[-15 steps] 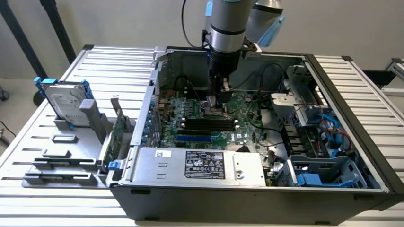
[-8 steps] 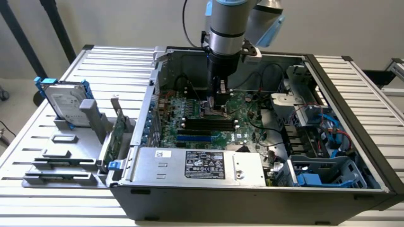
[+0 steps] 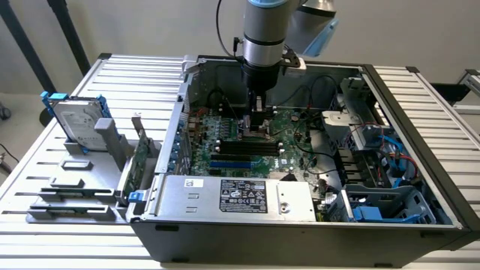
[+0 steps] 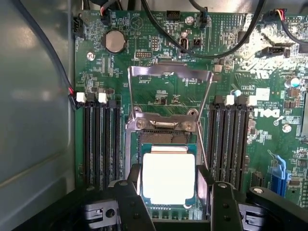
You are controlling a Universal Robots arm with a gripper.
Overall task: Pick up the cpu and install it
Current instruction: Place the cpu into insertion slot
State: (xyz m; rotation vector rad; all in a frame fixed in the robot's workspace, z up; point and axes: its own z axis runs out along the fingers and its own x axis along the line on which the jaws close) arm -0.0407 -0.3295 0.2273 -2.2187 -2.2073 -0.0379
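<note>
cpu (image 4: 168, 177) was seen directly over the socket (image 4: 163, 137), its bright metal top facing up and a thin green rim showing around it. It was held between the two fingers (image 4: 134, 190) of the hand (image 4: 169, 180), which stood fairly wide and appeared to be closed on two opposite edges of the chip. Whether the chip was already seated in the socket or hung just above it could not be told.

The chip was judged light, stiff and flat, with a smooth lid that offers little friction. The underside and the socket contacts were judged fragile, so hold is best taken on the side edges only, kept level, with gentle pressure.

Just beyond the socket, the metal retention frame (image 4: 171, 77) was seen swung open, leaving the socket uncovered. Dark memory slots (image 4: 101, 139) were ranged on either side of the socket. A coin battery (image 4: 114, 41) lay farther out on the green motherboard (image 4: 154, 53).

In the exterior view the hand (image 3: 255, 126) was seen lowered into the open computer case (image 3: 420, 112) at the socket. A labelled power supply (image 3: 240, 197) sat at the case's near side. Well apart from the socket, outside the case, a hard drive (image 3: 75, 121) with blue brackets stood in a grey holder on the desk (image 3: 135, 67).
</note>
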